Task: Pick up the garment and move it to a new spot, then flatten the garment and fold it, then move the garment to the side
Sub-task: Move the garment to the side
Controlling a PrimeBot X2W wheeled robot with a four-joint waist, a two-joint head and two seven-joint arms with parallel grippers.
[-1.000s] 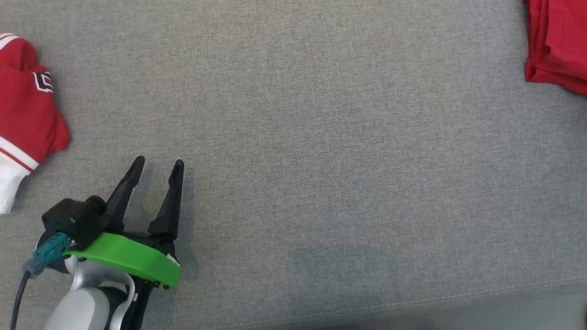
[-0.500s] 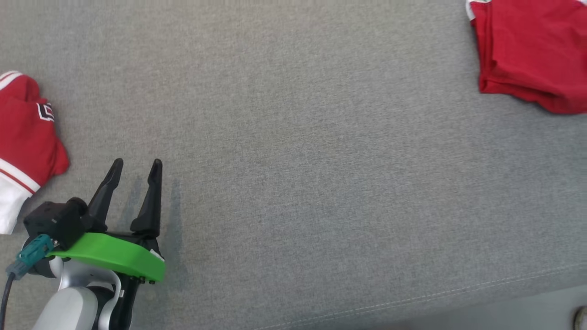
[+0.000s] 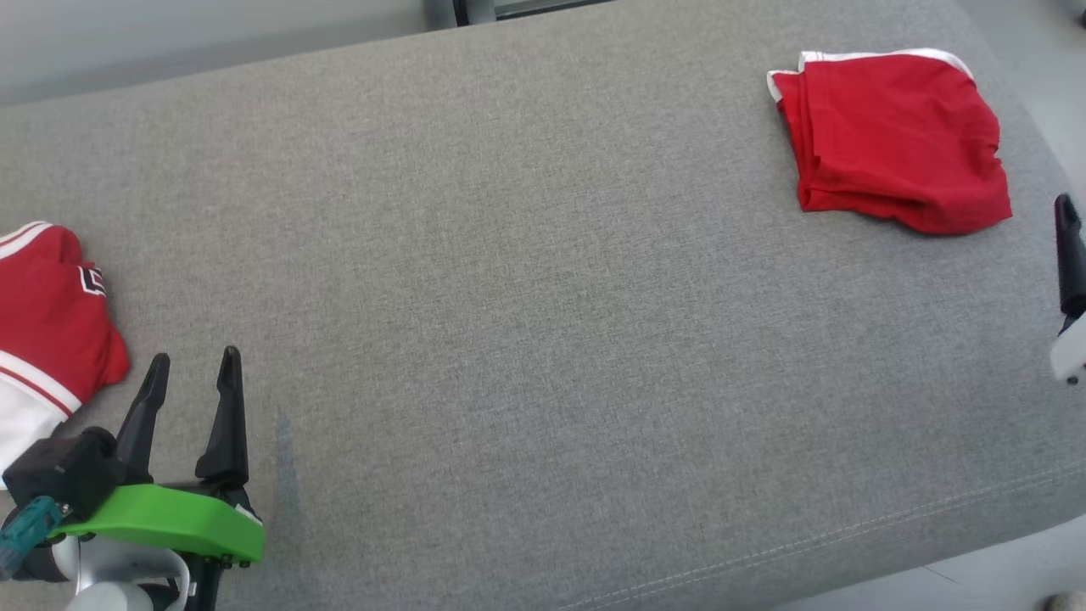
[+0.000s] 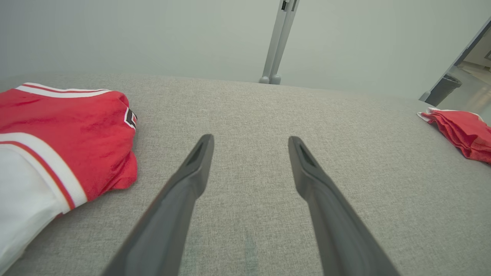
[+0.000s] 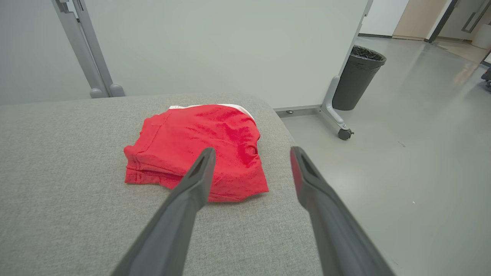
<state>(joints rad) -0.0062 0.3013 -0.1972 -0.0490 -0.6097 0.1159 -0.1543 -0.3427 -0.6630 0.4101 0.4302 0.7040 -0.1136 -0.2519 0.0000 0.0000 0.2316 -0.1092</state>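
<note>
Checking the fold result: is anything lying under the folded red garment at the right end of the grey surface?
The folded red garment lies on the grey surface, nothing poking out at its edges; the patch beneath is covered.

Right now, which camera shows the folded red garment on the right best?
Head view: the folded red garment lies whole, uncovered. The right wrist view is closer, but a dark finger overlaps its front. The left wrist view catches it small at the edge.
</note>
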